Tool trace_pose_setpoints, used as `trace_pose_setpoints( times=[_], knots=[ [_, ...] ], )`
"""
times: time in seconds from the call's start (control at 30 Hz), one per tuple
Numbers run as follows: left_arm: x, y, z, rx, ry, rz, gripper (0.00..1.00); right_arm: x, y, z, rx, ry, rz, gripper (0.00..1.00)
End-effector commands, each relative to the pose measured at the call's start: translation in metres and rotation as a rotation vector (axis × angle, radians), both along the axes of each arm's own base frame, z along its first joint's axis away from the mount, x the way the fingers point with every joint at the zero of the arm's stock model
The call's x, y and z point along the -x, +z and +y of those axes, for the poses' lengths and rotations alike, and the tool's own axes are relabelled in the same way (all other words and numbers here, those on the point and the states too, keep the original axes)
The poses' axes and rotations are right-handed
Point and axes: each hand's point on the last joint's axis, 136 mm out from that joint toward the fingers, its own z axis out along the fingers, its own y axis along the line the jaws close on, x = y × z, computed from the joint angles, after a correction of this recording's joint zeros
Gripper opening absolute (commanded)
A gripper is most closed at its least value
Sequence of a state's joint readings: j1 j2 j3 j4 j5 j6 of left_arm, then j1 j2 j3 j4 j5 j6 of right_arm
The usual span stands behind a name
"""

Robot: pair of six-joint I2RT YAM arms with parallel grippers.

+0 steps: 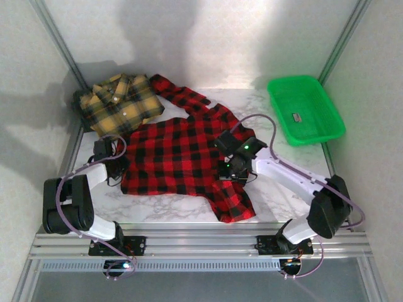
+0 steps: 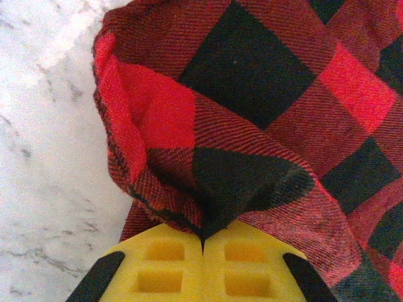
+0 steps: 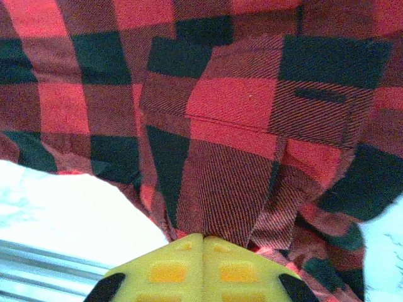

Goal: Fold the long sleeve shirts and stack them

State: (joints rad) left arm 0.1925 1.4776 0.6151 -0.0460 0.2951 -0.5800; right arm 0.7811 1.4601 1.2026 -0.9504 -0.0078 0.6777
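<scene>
Inside green tray (image 1: 313, 102), small dark item (image 1: 296, 117).

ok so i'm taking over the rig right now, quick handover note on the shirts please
Left gripper: shut, pinching the left edge of the red-and-black plaid flannel shirt.
Right gripper: shut on the same shirt's fabric, at its right side.
Where things are: the red shirt lies spread across the middle of the marble table. The yellow-and-black plaid flannel shirt is folded at the far left corner. The green plastic tray sits far right, apart from both shirts.
Done: yellow shirt folded, nothing stacked.
Left: fold the red shirt, stack it with the yellow one.
</scene>
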Motion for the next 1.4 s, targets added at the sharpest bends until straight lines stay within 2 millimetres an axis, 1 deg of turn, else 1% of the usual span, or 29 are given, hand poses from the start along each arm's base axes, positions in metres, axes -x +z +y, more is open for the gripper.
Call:
trace_pose_setpoints(
  times=[0.0, 0.1, 0.13, 0.2, 0.27, 0.37, 0.43, 0.5, 0.57, 0.63, 0.67, 0.7, 0.73, 0.77, 0.8, 0.83, 0.87, 0.9, 0.93, 0.97, 1.0, 1.03, 1.07, 1.1, 1.13, 1.23, 1.3, 1.37],
  knots=[
    [-0.012, 0.008, 0.007, -0.006, 0.030, -0.030, 0.00, 0.002, 0.023, -0.047, 0.053, -0.168, -0.034, 0.00],
    [-0.013, 0.006, 0.008, -0.002, 0.045, -0.026, 0.00, 0.014, 0.038, -0.104, 0.120, -0.379, -0.052, 0.00],
    [-0.014, 0.006, 0.008, 0.005, 0.047, -0.024, 0.00, 0.022, 0.041, -0.129, 0.148, -0.470, -0.072, 0.00],
    [-0.016, 0.006, 0.008, 0.013, 0.047, -0.021, 0.00, 0.041, 0.041, -0.162, 0.181, -0.599, -0.087, 0.00],
    [-0.016, 0.007, 0.006, 0.023, 0.050, -0.030, 0.00, 0.066, 0.037, -0.186, 0.198, -0.704, -0.082, 0.00],
    [-0.019, 0.008, 0.004, 0.039, 0.053, -0.037, 0.00, 0.095, 0.022, -0.192, 0.186, -0.753, 0.002, 0.00],
    [-0.021, 0.009, 0.001, 0.049, 0.051, -0.041, 0.00, 0.106, 0.012, -0.184, 0.164, -0.738, 0.070, 0.00],
    [-0.023, 0.010, 0.000, 0.059, 0.054, -0.046, 0.00, 0.122, 0.002, -0.178, 0.159, -0.730, 0.139, 0.00],
    [-0.024, 0.011, 0.001, 0.061, 0.062, -0.049, 0.00, 0.138, -0.004, -0.181, 0.176, -0.757, 0.168, 0.00],
    [-0.025, 0.013, 0.003, 0.050, 0.072, -0.048, 0.00, 0.147, -0.003, -0.189, 0.190, -0.793, 0.168, 0.01],
    [-0.026, 0.014, 0.005, 0.048, 0.075, -0.044, 0.00, 0.147, 0.000, -0.194, 0.192, -0.812, 0.146, 0.15],
    [-0.026, 0.015, 0.005, 0.046, 0.077, -0.036, 0.00, 0.144, 0.004, -0.196, 0.185, -0.818, 0.115, 0.31],
    [-0.024, 0.016, 0.007, 0.040, 0.084, -0.021, 0.07, 0.137, 0.010, -0.197, 0.176, -0.814, 0.077, 0.41],
    [-0.020, 0.018, 0.010, 0.029, 0.098, -0.005, 0.25, 0.126, 0.019, -0.196, 0.171, -0.797, 0.031, 0.47],
    [-0.015, 0.021, 0.014, 0.014, 0.120, 0.012, 0.45, 0.113, 0.029, -0.191, 0.168, -0.765, -0.008, 0.51],
    [-0.009, 0.028, 0.018, 0.005, 0.145, 0.028, 0.59, 0.098, 0.040, -0.183, 0.165, -0.713, -0.041, 0.54],
    [-0.004, 0.036, 0.022, -0.007, 0.165, 0.033, 0.66, 0.085, 0.049, -0.175, 0.165, -0.665, -0.064, 0.56],
    [0.001, 0.048, 0.027, -0.022, 0.187, 0.028, 0.72, 0.074, 0.059, -0.168, 0.179, -0.621, -0.078, 0.58],
    [0.007, 0.061, 0.031, -0.039, 0.208, 0.023, 0.82, 0.062, 0.068, -0.160, 0.180, -0.574, -0.098, 0.59],
    [0.015, 0.078, 0.040, -0.073, 0.241, 0.018, 0.92, 0.045, 0.078, -0.143, 0.152, -0.491, -0.128, 0.61],
    [0.022, 0.089, 0.045, -0.100, 0.260, 0.017, 0.97, 0.034, 0.082, -0.131, 0.134, -0.436, -0.134, 0.62],
    [0.031, 0.099, 0.049, -0.122, 0.270, 0.022, 0.99, 0.027, 0.082, -0.122, 0.129, -0.398, -0.132, 0.63],
    [0.039, 0.105, 0.049, -0.126, 0.269, 0.032, 0.99, 0.020, 0.076, -0.108, 0.108, -0.342, -0.116, 0.63],
    [0.047, 0.105, 0.045, -0.116, 0.263, 0.049, 0.99, 0.016, 0.068, -0.099, 0.091, -0.316, -0.096, 0.63],
    [0.056, 0.103, 0.038, -0.092, 0.247, 0.070, 0.99, 0.013, 0.055, -0.090, 0.071, -0.295, -0.074, 0.62],
    [0.085, 0.085, 0.017, -0.040, 0.201, 0.157, 0.94, 0.006, 0.015, -0.066, -0.035, -0.273, -0.012, 0.60],
    [0.102, 0.075, 0.010, -0.065, 0.183, 0.205, 0.94, 0.003, -0.003, -0.057, -0.084, -0.264, -0.004, 0.59],
    [0.112, 0.060, -0.001, -0.016, 0.168, 0.226, 0.91, 0.001, -0.014, -0.054, -0.103, -0.251, -0.003, 0.58]
  ],
)
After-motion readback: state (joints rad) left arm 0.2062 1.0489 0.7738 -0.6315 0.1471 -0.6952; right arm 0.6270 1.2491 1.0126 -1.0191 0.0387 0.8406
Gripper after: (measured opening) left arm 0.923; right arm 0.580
